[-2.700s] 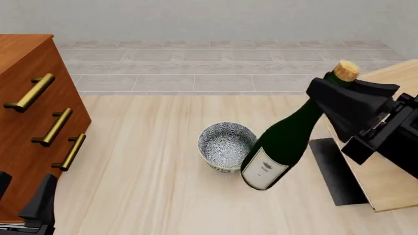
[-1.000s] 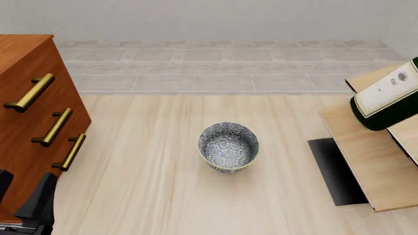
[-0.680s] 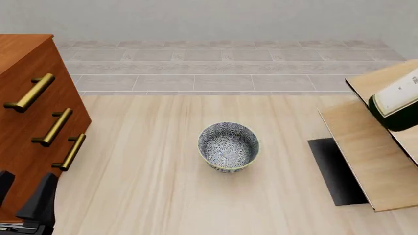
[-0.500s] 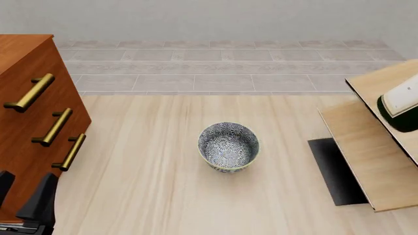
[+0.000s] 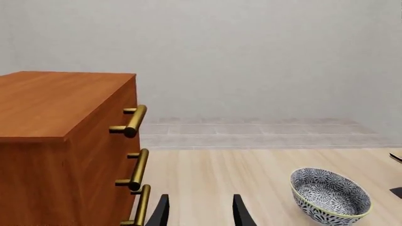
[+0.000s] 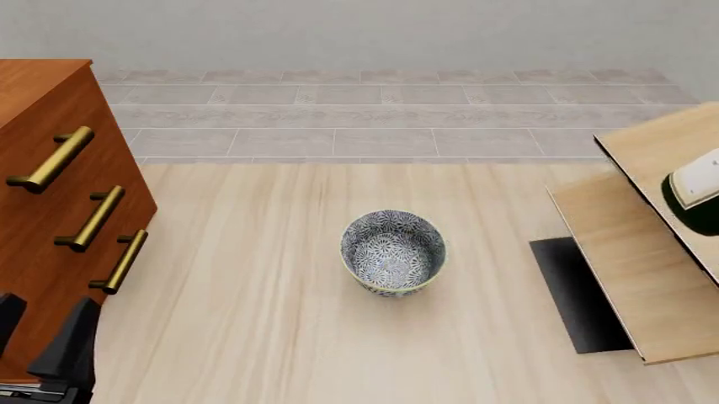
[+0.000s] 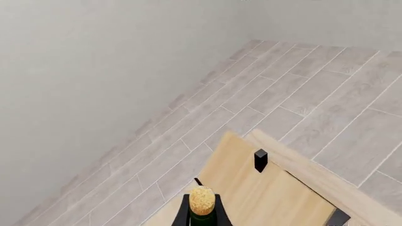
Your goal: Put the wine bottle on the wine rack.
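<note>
- Left gripper (image 6: 45, 358): we log it at the near left corner of the table in the front view, close beside the cabinet; in the left wrist view its two dark fingers (image 5: 158, 214) stand apart with nothing between them.
- Right gripper (image 7: 202, 219): we see it only in the right wrist view, two black fingers (image 7: 182, 215) closed on the neck of the wine bottle (image 7: 202, 207) just under the tan cork top.
- Bowl (image 6: 392, 252): blue-white patterned, upright on the table (image 6: 269, 278) about mid-way across, well apart from both grippers.
- Cabinet (image 6: 50, 194): reddish-brown, with three brass handles (image 6: 50, 158), along the table's left side.
- Wine rack (image 6: 629, 252): pale slanted boards on a black base, at the table's right edge.
- Wine bottle, front view (image 6: 699, 195): we record only its dark green lower end and whitish label, at the right frame edge over the rack's boards; whether it touches them we cannot tell.
- Tiled floor (image 6: 382, 118) and plain wall beyond the far table edge.
</note>
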Robot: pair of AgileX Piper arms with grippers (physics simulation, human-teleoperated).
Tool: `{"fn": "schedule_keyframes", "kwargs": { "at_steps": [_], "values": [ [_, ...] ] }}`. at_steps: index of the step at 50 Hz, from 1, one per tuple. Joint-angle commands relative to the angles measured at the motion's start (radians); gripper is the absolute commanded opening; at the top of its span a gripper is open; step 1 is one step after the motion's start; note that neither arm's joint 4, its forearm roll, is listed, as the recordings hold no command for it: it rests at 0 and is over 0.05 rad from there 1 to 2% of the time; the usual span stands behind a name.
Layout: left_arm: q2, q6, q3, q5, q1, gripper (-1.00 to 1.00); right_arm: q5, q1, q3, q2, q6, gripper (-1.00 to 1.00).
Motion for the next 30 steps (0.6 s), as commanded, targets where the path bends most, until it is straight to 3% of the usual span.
{"fn": "schedule_keyframes", "kwargs": {
  "at_steps": [1, 30],
  "values": [
    [0.000, 0.003, -0.003, 0.003, -0.003, 1.00, -0.020, -0.041, 0.016, 0.000, 0.003, -1.00],
    [0.000, 0.001, 0.016, -0.006, 0.001, 1.00, -0.031, -0.123, 0.049, 0.013, -0.031, -1.00]
  ]
}}
